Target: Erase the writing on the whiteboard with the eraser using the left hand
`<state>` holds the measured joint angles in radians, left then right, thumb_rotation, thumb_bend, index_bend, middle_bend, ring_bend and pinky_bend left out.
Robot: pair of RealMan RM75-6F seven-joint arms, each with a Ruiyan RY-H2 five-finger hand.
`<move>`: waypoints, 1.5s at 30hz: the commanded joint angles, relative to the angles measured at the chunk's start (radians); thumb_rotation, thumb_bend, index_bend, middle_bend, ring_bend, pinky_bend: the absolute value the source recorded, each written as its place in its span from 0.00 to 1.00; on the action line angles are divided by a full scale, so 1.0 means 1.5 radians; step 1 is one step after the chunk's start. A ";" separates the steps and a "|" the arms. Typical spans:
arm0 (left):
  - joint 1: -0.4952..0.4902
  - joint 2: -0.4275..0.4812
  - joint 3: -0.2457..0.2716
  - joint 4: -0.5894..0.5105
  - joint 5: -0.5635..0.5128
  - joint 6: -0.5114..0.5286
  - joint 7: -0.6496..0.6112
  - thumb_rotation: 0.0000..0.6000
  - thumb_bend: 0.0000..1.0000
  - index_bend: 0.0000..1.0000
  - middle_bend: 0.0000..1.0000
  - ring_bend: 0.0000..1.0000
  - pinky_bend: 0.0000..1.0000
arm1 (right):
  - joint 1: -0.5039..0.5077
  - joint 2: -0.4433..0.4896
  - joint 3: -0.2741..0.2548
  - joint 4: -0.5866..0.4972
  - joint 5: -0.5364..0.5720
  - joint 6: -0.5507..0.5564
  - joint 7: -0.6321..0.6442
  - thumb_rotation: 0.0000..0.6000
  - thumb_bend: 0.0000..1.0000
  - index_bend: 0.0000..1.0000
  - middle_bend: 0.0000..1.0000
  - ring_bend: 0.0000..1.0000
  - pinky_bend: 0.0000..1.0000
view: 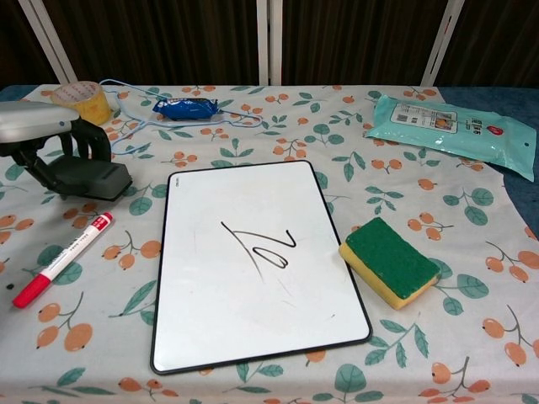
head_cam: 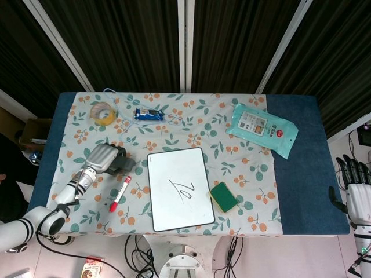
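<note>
The left robot hand (view: pixel 38 135) curls its fingers down over the dark grey eraser (view: pixel 84 178) and grips it at the left side of the table (head_cam: pixel 301 168), just beside the whiteboard's upper left corner. One whiteboard (view: pixel 253 261) lies flat in the middle, with a single black scribble (view: pixel 261 244) at its centre. One red marker (view: pixel 63 259) lies just left of the board, below the eraser. One green-and-yellow sponge (view: pixel 389 261) sits just off the board's right edge. Farther back are one roll of tape (view: pixel 82 99), one blue wrapped packet (view: pixel 187 108) and one teal pack of wipes (view: pixel 455 122). Only the head view shows the right robot hand (head_cam: pixel 358 191) — off the table's right edge, fingers straight and holding nothing — and the left forearm (head_cam: pixel 58 202).
</note>
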<state>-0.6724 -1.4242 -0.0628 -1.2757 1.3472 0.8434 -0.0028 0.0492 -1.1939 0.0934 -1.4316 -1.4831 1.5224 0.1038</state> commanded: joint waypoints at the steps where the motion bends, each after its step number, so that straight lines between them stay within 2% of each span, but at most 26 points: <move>1: 0.004 0.002 -0.003 -0.009 0.014 0.022 -0.011 1.00 0.33 0.51 0.48 0.38 0.41 | 0.000 0.000 0.000 0.000 0.000 0.000 0.000 1.00 0.37 0.00 0.00 0.00 0.00; 5: 0.009 0.009 -0.007 -0.037 0.037 0.057 -0.016 1.00 0.34 0.54 0.52 0.41 0.44 | 0.001 -0.001 0.000 -0.001 -0.001 -0.001 -0.002 1.00 0.37 0.00 0.00 0.00 0.00; 12: 0.016 0.032 0.003 -0.149 0.100 0.124 0.019 1.00 0.34 0.60 0.57 0.47 0.49 | 0.006 -0.004 0.002 0.005 0.003 -0.011 0.003 1.00 0.37 0.00 0.00 0.00 0.00; 17: 0.028 0.035 0.029 -0.228 0.127 0.140 0.090 1.00 0.34 0.62 0.59 0.48 0.51 | 0.009 -0.005 0.003 0.010 0.006 -0.015 0.010 1.00 0.37 0.00 0.00 0.00 0.00; 22: 0.045 0.015 0.060 -0.266 0.136 0.142 0.147 1.00 0.34 0.63 0.60 0.49 0.52 | 0.007 -0.003 0.005 0.017 0.009 -0.014 0.022 1.00 0.37 0.00 0.00 0.00 0.00; 31: 0.072 -0.051 0.098 -0.273 0.153 0.148 0.208 1.00 0.34 0.64 0.60 0.50 0.52 | 0.003 -0.001 0.005 0.025 0.008 -0.007 0.040 1.00 0.37 0.00 0.00 0.00 0.00; 36: 0.085 -0.102 0.106 -0.240 0.181 0.170 0.225 1.00 0.34 0.66 0.62 0.52 0.53 | 0.001 0.000 0.006 0.028 0.009 -0.004 0.048 1.00 0.37 0.00 0.00 0.00 0.00; 45: 0.081 -0.161 0.081 -0.200 0.174 0.164 0.249 1.00 0.35 0.66 0.62 0.52 0.54 | -0.004 0.005 0.008 0.034 0.012 0.002 0.061 1.00 0.37 0.00 0.00 0.00 0.00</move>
<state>-0.5483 -1.6590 0.0643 -1.5788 1.6115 1.0917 0.3667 0.0439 -1.1879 0.1052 -1.3809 -1.4656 1.5253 0.1941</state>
